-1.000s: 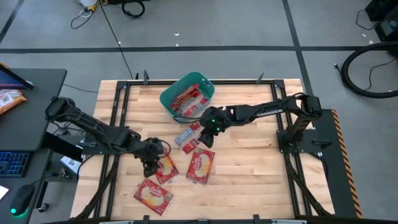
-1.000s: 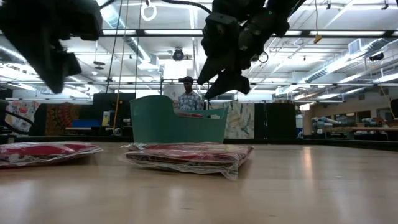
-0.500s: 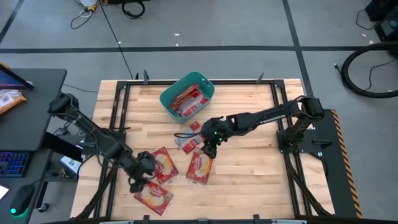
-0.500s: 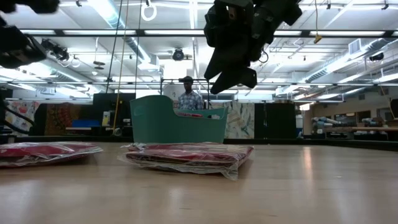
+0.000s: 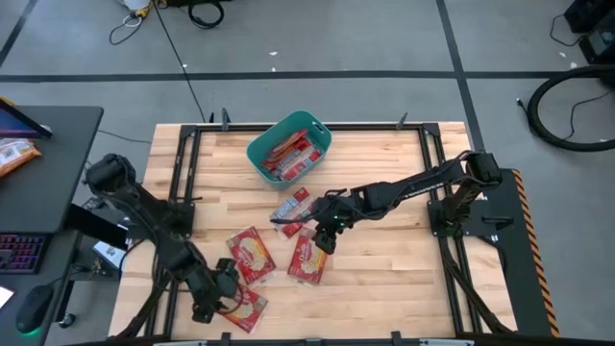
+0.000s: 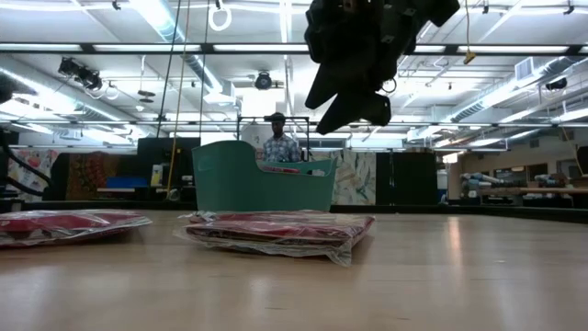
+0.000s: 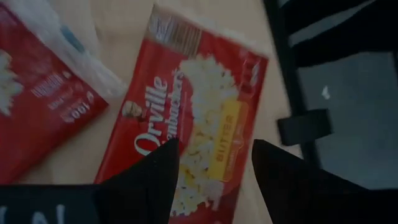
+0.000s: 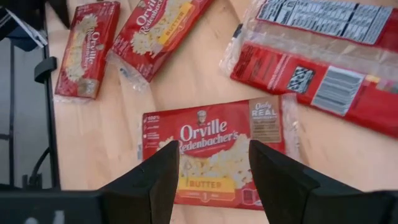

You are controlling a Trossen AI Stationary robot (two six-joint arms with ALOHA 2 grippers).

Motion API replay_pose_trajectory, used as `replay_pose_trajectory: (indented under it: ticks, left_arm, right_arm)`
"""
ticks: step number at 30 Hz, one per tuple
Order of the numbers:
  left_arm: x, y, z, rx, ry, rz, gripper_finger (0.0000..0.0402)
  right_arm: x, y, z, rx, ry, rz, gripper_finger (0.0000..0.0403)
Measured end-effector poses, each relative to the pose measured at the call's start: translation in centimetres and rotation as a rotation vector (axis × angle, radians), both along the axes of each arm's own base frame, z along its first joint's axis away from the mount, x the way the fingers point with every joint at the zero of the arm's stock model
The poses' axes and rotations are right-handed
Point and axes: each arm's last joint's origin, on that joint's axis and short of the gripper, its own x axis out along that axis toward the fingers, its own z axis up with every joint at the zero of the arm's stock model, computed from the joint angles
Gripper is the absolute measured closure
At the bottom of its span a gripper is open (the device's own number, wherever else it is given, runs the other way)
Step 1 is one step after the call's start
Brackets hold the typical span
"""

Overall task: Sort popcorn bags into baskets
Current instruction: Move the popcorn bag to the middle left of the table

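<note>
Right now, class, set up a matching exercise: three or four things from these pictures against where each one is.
Things:
1. teal tub
2. left gripper
3. right gripper
4. person

Places:
a. above the bag nearest the table's front edge
b. room behind the table
c. table's far edge, bags inside
d. above a middle bag

Pairs: 1-c, 2-a, 3-d, 4-b

Right wrist view: popcorn bag point(image 8: 214, 152) between the fingers reads "Orville Redenbacher's", "BUTTER", "100%" and a brown patch "Only REAL". Second bag point(image 8: 160, 34) shows "Orville", "BUTTER". Third bag point(image 8: 87, 46) near table edge reads "Orville". Flipped bag point(image 8: 323, 59) has nutrition panel and barcode, print too small. Left wrist view: bag point(image 7: 193, 124) reads "Orville", "BUTTER". Arm lettering in high view unreadable.
</note>
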Motion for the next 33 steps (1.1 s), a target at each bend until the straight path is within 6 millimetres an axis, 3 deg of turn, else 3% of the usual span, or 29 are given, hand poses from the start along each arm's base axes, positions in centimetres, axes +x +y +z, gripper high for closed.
replay_pose_trajectory:
  ticks: [14,28,33]
  left_arm:
    - [0.8,-1.3,-4.2,0.104,0.065,0.024,0.0196]
    - [2.4,2.4,-4.7,0.293,0.047,0.473,0.0196]
    - [3.4,2.0,-3.5,0.295,0.058,0.396,0.0196]
  right_arm:
    - [-0.3,0.4,0.8,0.036,-0.013,-0.039,0.0204]
    - [-1.5,0.0,3.6,0.000,-0.100,-0.085,0.0204]
    - [-2.1,-0.2,4.5,-0.025,-0.120,-0.090,0.0204]
